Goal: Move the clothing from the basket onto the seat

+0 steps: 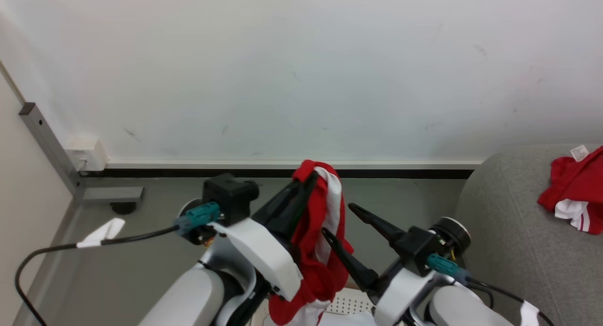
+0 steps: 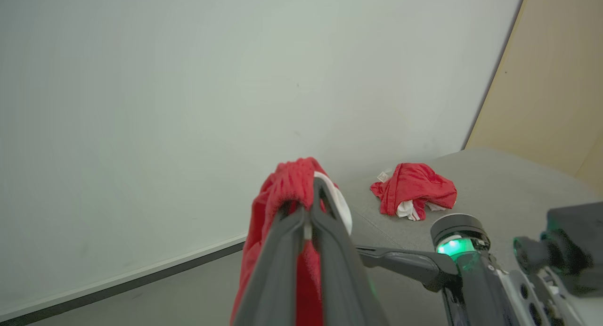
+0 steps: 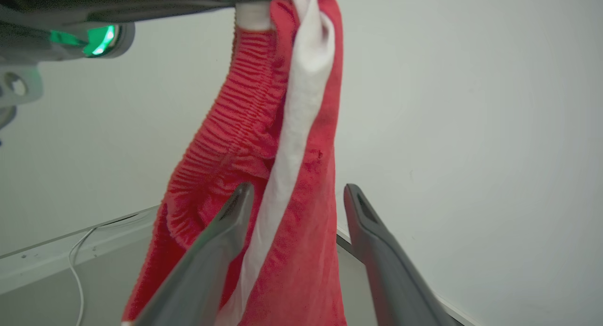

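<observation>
Clothing [image 1: 308, 241] clamped in left fingers [image 2: 330, 260]; right fingers [image 3: 216, 250] apart, seemingly straddling it. Left wrist view: second garment [image 2: 414, 187] on seat [image 2: 494, 184].

Grey fabric seat [image 1: 509, 232] at R, rounded corner twd centre, runs off the R edge. On it, far R: one crumpled red garment [image 1: 572, 191], white trim w/ thin stripes on its near side, white label [image 1: 579, 152] at its far end. Grey floor [image 1: 155, 208] L of seat, up to black skirting [image 1: 188, 173] at far wall. On floor, far L: flat grey metal bar [image 1: 110, 194], dark round foot [image 1: 123, 207] just beside. Near edge, centre: bit of perforated white basket [image 1: 348, 301]; its base is hidden.
</observation>
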{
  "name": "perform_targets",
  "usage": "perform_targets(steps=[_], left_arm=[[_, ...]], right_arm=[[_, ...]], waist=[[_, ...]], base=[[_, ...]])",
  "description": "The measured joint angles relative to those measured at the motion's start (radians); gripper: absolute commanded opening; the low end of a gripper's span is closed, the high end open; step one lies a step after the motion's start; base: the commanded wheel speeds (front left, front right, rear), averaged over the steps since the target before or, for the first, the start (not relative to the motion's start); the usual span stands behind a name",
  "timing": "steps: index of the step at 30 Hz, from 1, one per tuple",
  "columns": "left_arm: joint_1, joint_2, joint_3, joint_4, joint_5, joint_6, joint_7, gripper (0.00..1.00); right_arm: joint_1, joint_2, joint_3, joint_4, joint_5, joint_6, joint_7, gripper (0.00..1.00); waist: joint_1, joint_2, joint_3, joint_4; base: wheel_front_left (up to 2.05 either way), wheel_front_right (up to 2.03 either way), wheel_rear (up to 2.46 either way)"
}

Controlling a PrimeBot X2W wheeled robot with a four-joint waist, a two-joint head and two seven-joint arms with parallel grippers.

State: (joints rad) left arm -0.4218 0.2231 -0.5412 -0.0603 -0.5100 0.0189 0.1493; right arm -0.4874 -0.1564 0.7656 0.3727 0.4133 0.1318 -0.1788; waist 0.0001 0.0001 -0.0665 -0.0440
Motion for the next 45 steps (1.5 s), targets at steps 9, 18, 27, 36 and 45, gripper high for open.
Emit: perform_targets(steps=[9, 18, 27, 36, 45], left_arm=[[-0.009, -0.04, -0.062, -0.001, -0.004, -0.025, 0.014, 0.0], [-0.011, -0.044, -0.072, 0.005, -0.009, -0.027, 0.01, 0.0], [0.009, -0.02, -0.064, 0.028, 0.0, -0.013, -0.029, 1.0], [0.07, 0.017, -0.068, 0.115, 0.021, -0.02, -0.112, 1.0], [0.126, 0.037, -0.093, 0.216, 0.025, -0.047, -0.182, 1.0]], right_arm=[[-0.15, 0.07, 0.151, 0.249, 0.118, 0.0, -0.009, 1.0], [-0.218, 0.092, 0.249, 0.354, 0.292, 0.0, -0.061, 0.0], [-0.27, 0.064, 0.263, 0.39, 0.368, 0.0, -0.08, 0.0], [-0.29, 0.01, 0.142, 0.355, 0.344, 0.0, -0.083, 0.0], [-0.264, -0.031, 0.079, 0.334, 0.317, 0.0, -0.083, 0.0]], waist=[[0.0, 0.0, -0.003, 0.026], [0.0, 0.0, -0.001, 0.041], [0.0, 0.0, 0.001, 0.035], [0.0, 0.0, 0.006, 0.034], [0.0, 0.0, 0.004, 0.023]], base=[[0.0, 0.0, 0.0], [0.0, 0.0, 0.0], [0.0, 0.0, 0.0], [0.0, 0.0, 0.0], [0.0, 0.0, 0.0]])
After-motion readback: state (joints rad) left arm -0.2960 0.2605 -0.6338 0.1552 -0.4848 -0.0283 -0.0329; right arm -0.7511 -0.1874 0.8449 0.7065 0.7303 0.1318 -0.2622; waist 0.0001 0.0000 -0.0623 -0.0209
